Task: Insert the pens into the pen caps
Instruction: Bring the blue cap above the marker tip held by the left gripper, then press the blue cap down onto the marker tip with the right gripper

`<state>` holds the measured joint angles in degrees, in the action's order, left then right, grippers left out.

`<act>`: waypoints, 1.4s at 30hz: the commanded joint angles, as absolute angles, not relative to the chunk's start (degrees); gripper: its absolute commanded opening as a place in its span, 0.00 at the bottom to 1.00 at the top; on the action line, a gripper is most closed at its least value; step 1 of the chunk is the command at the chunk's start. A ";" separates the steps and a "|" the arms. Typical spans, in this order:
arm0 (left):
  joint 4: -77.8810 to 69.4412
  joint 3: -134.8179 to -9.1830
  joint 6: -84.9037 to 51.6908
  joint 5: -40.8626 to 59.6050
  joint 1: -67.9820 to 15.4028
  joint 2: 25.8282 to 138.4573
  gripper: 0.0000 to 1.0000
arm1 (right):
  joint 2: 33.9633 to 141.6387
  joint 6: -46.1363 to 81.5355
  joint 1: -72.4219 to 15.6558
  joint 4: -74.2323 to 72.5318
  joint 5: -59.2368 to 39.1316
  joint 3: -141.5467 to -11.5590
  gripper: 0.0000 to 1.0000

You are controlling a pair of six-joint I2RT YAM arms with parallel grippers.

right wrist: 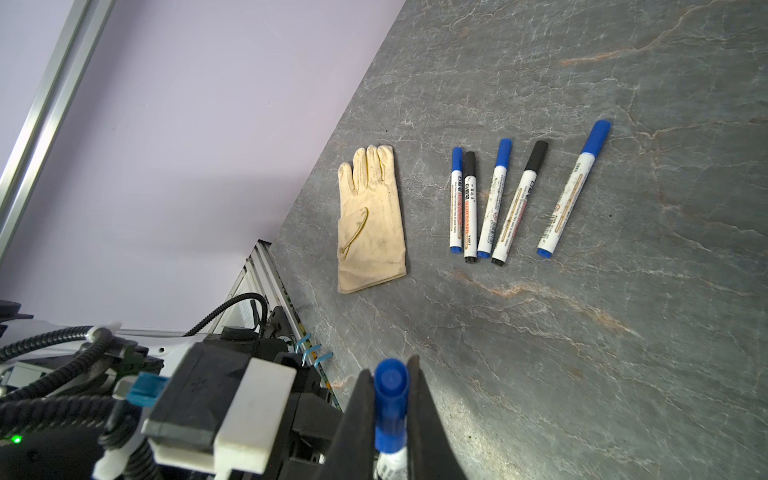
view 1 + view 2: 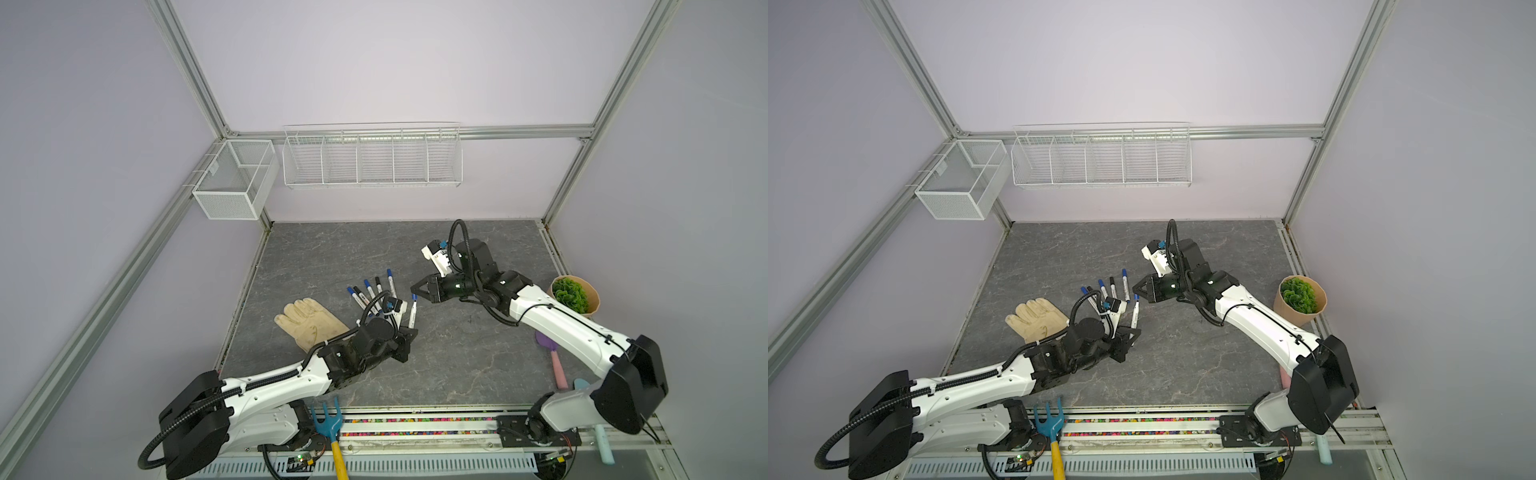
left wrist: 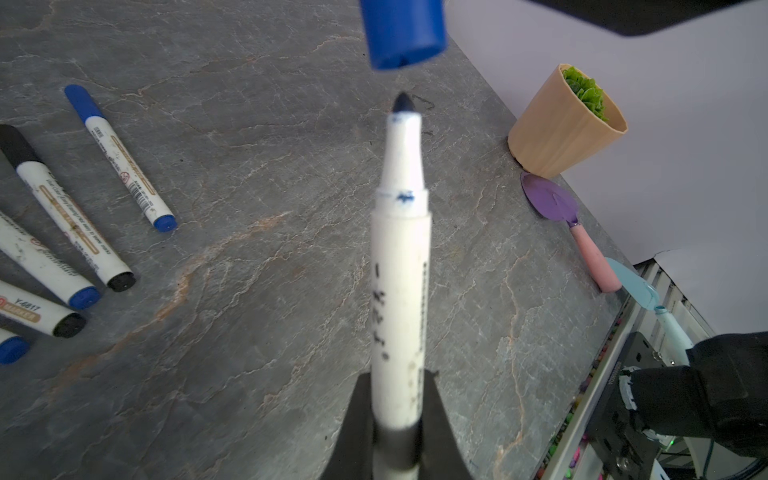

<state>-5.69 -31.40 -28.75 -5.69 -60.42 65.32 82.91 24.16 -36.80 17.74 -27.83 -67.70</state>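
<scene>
Lilac walls (image 2: 374, 62), aluminium frame (image 2: 519, 131) — wire rack (image 2: 372, 160) and mesh basket (image 2: 226, 195) above a veined grey tabletop (image 2: 332, 249).

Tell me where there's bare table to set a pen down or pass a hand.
Widest free patch: the back of the table, between the rear wall and the five capped pens. Also bare: the front middle, between the left arm and right arm. Crowded: glove, pens and held pen at left-centre; pot and trowel at right.

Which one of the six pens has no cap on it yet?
The pen held in the left hand: its dark tip is bare, just short of the blue cap. The other five pens, lying on the table, all wear caps.
</scene>
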 commanded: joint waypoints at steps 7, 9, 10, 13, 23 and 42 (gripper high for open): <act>-6.59 -33.23 -27.75 -5.62 -60.69 64.73 0.00 | 81.96 21.95 -36.82 20.10 -27.57 -66.41 0.09; -6.89 -33.22 -27.73 -5.71 -60.73 64.91 0.00 | 81.69 21.55 -36.82 20.30 -28.01 -66.11 0.09; -7.15 -33.22 -27.69 -5.73 -60.74 64.98 0.00 | 81.50 21.45 -36.76 20.47 -28.25 -65.89 0.09; -7.97 -33.39 -27.61 -5.95 -60.73 65.28 0.00 | 81.16 21.51 -36.89 20.39 -29.72 -65.32 0.09; -12.39 -34.65 -26.43 -7.46 -60.64 65.93 0.00 | 79.35 21.98 -36.49 22.06 -36.41 -64.58 0.08; -17.26 -38.23 -22.51 -6.20 -58.36 65.64 0.00 | 77.93 17.45 -33.66 36.21 -55.29 -62.70 0.09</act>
<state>-9.67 -33.98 -23.22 -2.28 -60.75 65.91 78.24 19.18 -31.20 22.68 -43.57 -65.56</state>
